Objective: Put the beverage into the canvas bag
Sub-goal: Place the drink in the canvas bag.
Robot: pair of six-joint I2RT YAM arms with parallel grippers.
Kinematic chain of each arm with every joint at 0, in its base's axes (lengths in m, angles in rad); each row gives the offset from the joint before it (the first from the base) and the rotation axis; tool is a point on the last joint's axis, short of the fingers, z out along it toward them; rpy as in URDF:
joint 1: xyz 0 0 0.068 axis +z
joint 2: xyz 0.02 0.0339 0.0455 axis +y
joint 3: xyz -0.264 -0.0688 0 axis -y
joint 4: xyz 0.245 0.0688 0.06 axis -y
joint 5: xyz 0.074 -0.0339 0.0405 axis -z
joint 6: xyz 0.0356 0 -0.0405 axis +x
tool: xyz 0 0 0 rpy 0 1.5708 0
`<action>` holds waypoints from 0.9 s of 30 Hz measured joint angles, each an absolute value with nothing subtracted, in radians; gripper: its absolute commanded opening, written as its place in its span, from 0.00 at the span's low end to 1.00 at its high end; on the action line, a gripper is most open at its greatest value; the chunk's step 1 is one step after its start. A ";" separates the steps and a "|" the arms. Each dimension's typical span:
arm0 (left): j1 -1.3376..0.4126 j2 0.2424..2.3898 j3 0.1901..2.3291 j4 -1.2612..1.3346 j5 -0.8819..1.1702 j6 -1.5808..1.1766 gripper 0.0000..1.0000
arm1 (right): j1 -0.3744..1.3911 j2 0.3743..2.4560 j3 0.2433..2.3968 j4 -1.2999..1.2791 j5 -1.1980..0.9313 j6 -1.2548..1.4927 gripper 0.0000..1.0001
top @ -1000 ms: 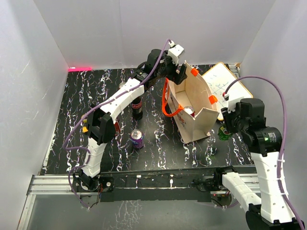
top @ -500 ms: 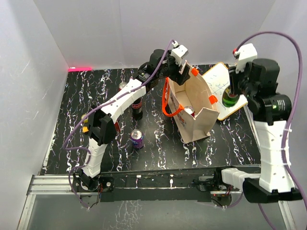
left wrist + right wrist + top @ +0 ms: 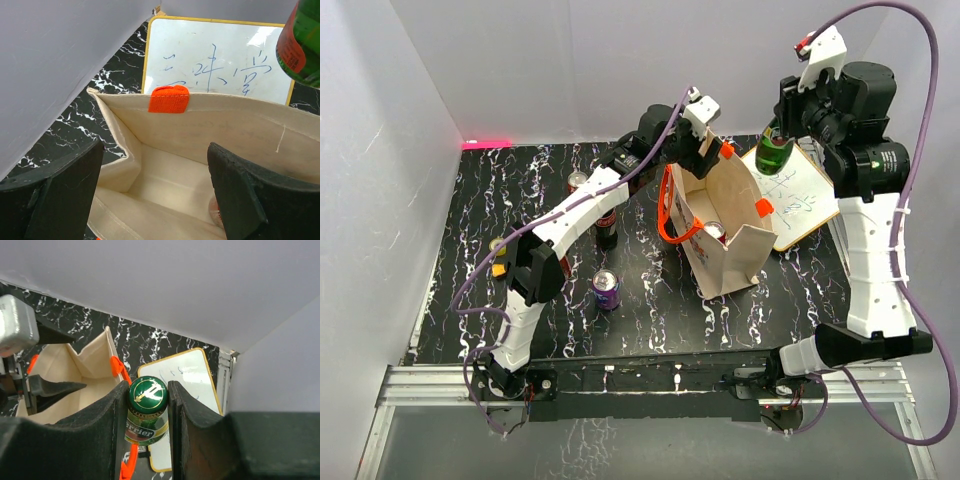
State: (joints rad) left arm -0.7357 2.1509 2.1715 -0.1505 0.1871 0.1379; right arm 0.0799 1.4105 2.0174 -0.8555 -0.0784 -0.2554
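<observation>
Holding the green Perrier beverage (image 3: 147, 396) clamped near its top between my right fingers (image 3: 187, 425), aloft just beside the canvas bag (image 3: 730, 262) mouth, left fingers (image 3: 240, 200) spread apart at its rim; likely rigid, slick, fairly heavy, so grip the upper body.

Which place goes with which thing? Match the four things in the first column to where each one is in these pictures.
Things:
1. green bottle
2. purple can
3. whiteboard
4. silver-topped can

Places:
A. inside the canvas bag
B. clamped in the right gripper, raised in the air
C. lying flat on the table, on the right arm's side of the bag
D. standing upright on the table, on the left arm's side of the bag

Pairs: 1-B, 2-D, 3-C, 4-A
</observation>
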 measured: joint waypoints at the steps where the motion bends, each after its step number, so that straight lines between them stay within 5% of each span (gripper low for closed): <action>1: -0.736 2.151 2.172 -0.151 0.179 0.138 0.82 | 0.084 1.422 2.029 -0.849 -0.091 -0.250 0.08; 13: -0.736 2.121 2.164 -0.159 0.021 0.184 0.82 | 0.230 1.430 2.024 -0.822 -0.142 -0.201 0.08; 27: -0.698 2.011 2.075 -0.188 -0.002 0.138 0.77 | 0.288 1.428 1.753 -0.699 -0.130 -0.185 0.08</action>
